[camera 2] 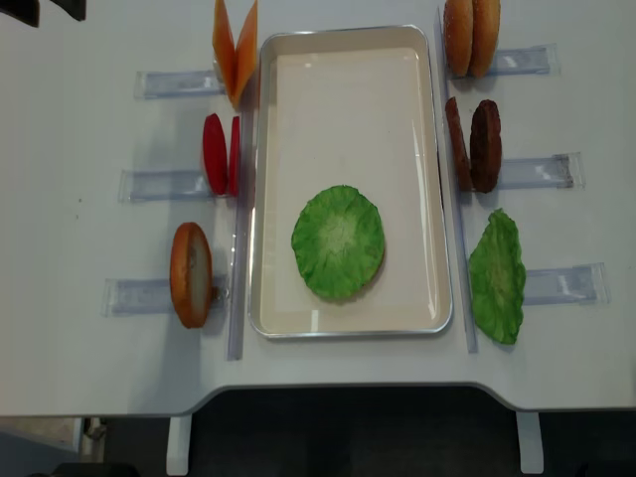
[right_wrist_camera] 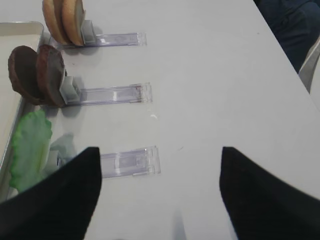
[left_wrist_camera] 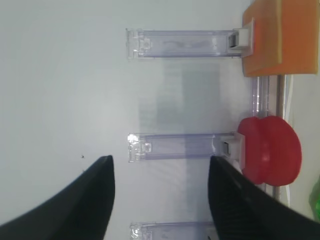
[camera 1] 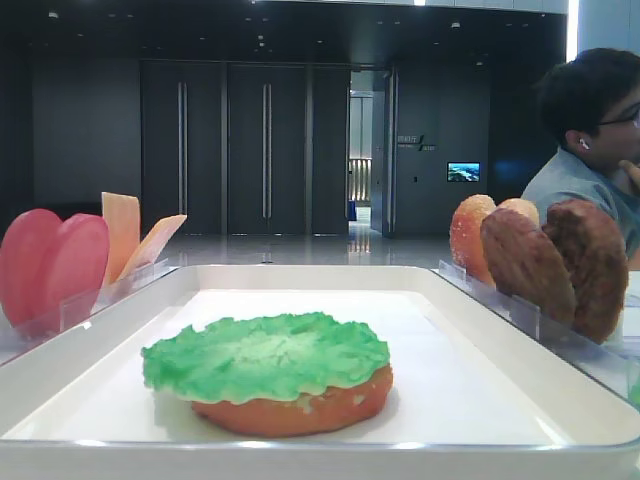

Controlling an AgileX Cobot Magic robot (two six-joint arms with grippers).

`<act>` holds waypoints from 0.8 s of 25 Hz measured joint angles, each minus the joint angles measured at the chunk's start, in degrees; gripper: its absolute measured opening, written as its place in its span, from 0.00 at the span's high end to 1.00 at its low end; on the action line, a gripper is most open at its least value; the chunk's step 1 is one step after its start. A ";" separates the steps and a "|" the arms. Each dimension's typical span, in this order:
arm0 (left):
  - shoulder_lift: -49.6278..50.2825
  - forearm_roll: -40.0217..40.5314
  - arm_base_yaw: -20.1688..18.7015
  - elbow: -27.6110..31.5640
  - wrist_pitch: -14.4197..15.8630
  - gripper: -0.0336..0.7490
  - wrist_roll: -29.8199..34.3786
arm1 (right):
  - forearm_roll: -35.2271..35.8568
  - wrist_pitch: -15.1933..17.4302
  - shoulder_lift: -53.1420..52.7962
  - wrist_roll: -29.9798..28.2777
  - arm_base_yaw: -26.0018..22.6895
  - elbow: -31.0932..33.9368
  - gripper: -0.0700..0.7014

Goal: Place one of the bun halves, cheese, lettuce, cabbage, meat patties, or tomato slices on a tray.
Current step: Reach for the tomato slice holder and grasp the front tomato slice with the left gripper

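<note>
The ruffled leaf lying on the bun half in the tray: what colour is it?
Bright green lettuce leaf, paler toward the middle; clearest in the low exterior high view.

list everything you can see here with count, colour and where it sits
white rectangular tray: one, table centre
green ruffled lettuce leaf: one, on an orange-brown bun half in the tray
second green leaf: one, right of tray
dark brown meat patties: two, upright, right of tray
orange-brown buns: two, upright, far right
bun half: one, left of tray
pinkish-red tomato slices: two, left
pale-orange cheese slices: two, far left
clear plastic holders: six, both sides
person: one, background
left gripper: black, open
right gripper: black, open
</note>
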 joint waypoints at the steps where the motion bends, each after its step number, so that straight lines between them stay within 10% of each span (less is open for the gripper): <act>1: 0.07 0.70 -1.62 0.00 0.00 0.38 -0.98 | 0.00 0.00 0.00 0.00 0.00 0.00 0.28; 20: 1.21 3.52 -24.81 -0.11 0.00 0.38 -20.75 | 0.00 0.00 0.00 0.00 0.00 0.00 0.28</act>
